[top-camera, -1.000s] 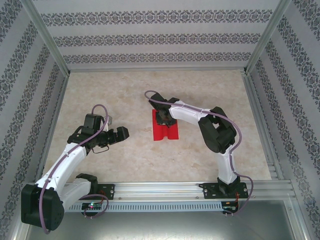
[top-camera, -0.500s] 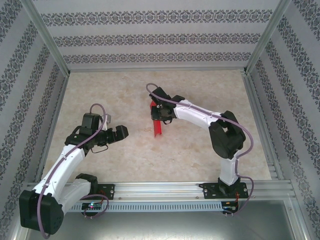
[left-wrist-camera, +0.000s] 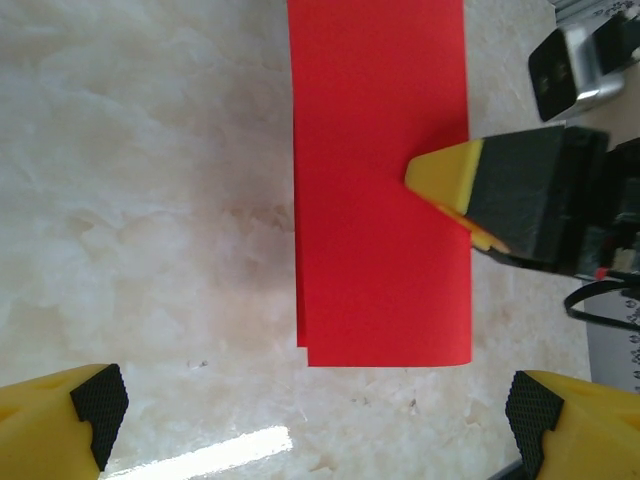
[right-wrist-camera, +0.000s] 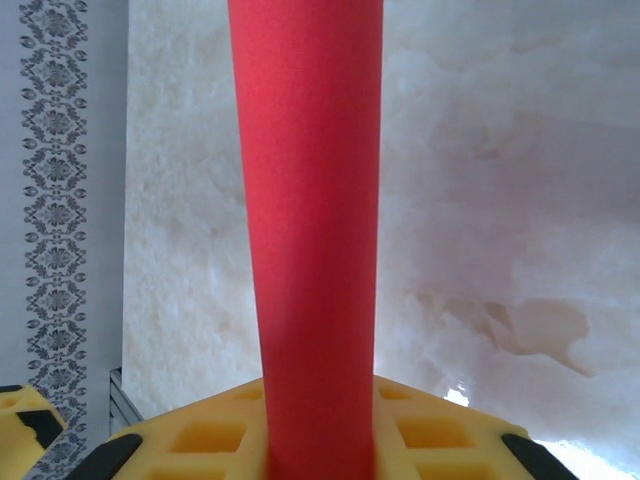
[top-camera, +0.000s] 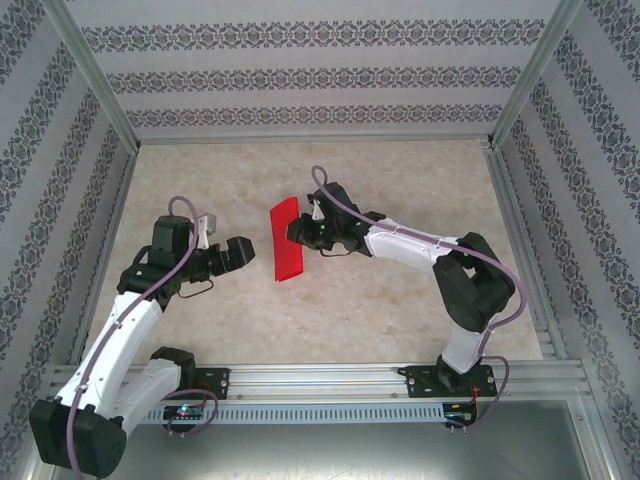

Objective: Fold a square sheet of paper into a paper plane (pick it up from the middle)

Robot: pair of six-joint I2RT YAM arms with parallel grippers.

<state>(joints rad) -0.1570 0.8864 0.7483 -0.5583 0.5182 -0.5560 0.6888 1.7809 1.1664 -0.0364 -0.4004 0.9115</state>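
Top external view: the square sheet of paper (top-camera: 285,240) is a narrow red strip near the middle of the table (top-camera: 400,300), standing on edge and slightly bowed, between the two arms. The right gripper (top-camera: 299,235) pinches it from the right, its jaws drawn narrow on the sheet's right edge. The left gripper (top-camera: 240,251) hangs just to the left of the paper, apart from it and spread wide with nothing in it.

From the left wrist, the sheet (left-wrist-camera: 380,180) faces the camera as a tall rectangle, and a second layer peeks out at its lower left corner, so it looks folded in half along its length. The right gripper (left-wrist-camera: 440,185) bites in from the right at about mid-height. The left gripper (left-wrist-camera: 312,405) frames the paper's lower end without touching it. From the right wrist, the paper (right-wrist-camera: 310,200) rises straight out of the right gripper (right-wrist-camera: 320,450) between its yellow fingers (right-wrist-camera: 430,435), apparently clear of the table.

By my reading, the first lengthwise fold is made and the doubled sheet is being offered to the free arm — a handover or a two-handed regrip before the nose corners are folded. The next move asks the left jaws to come in square to the flat face and close on both layers near the free long edge — without skewing the layers or buckling paper this thin.
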